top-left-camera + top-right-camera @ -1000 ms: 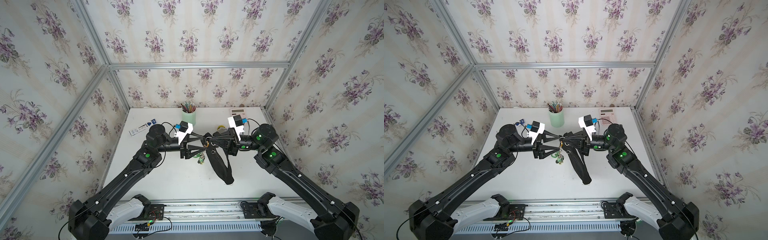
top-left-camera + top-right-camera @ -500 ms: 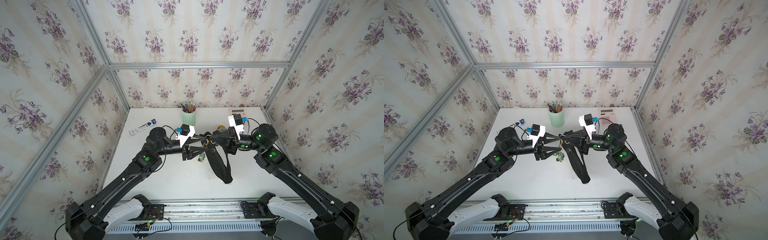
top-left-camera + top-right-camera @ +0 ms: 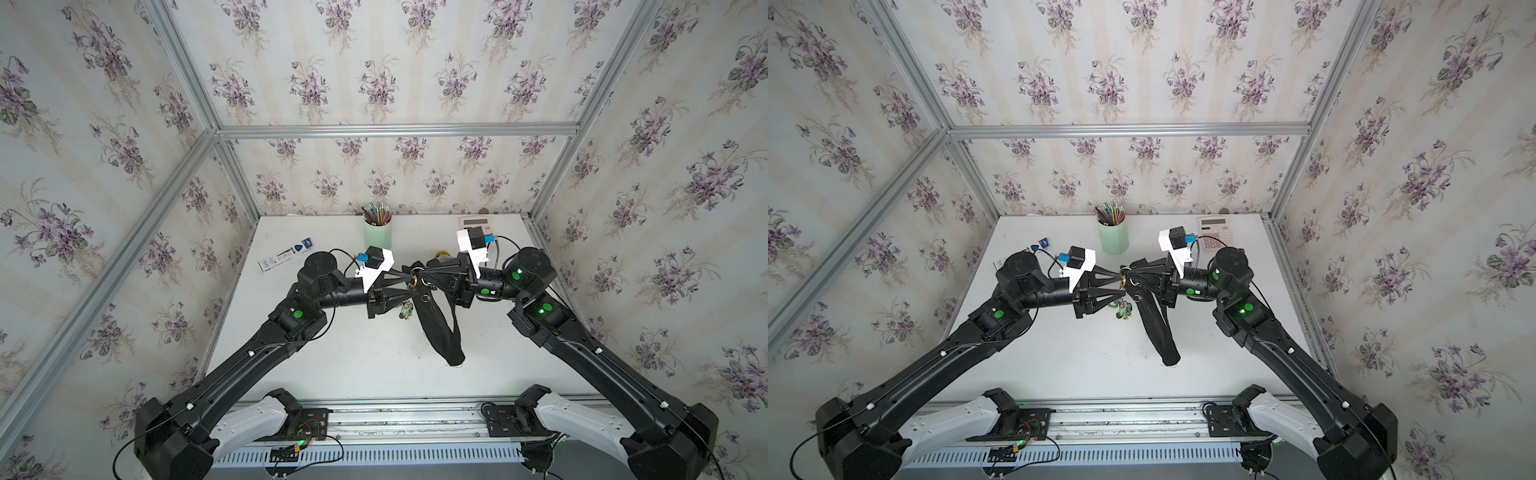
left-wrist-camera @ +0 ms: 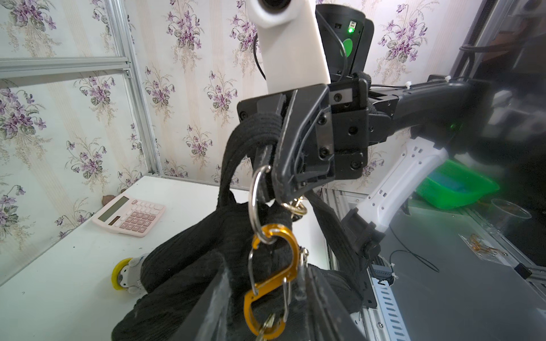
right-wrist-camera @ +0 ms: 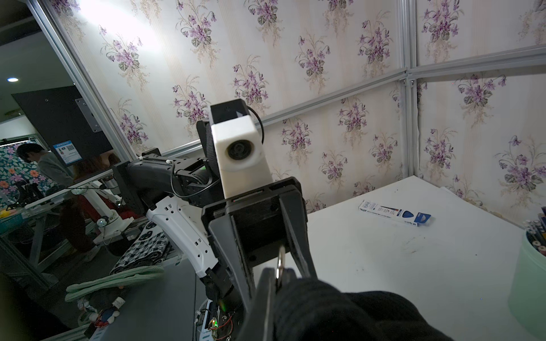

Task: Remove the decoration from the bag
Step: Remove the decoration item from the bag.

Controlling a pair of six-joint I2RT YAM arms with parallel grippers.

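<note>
The black bag hangs over the white table from my right gripper, which is shut on its strap tab beside a silver ring. The decoration's orange clasp hangs from that ring, and its green charm dangles below. My left gripper faces the right one tip to tip. In the left wrist view its jaws stand narrowed on either side of the clasp, with a gap showing on both sides. A round yellow-rimmed plush charm lies on the table behind the bag.
A green pencil cup stands at the back middle of the table. A pink calculator lies at the back right and a blue-and-white box at the back left. Aluminium frame posts and papered walls enclose three sides.
My left gripper's jaws have narrowed around the orange clasp, and its wrist has shifted slightly. The right gripper and the bag have stayed where they were.
</note>
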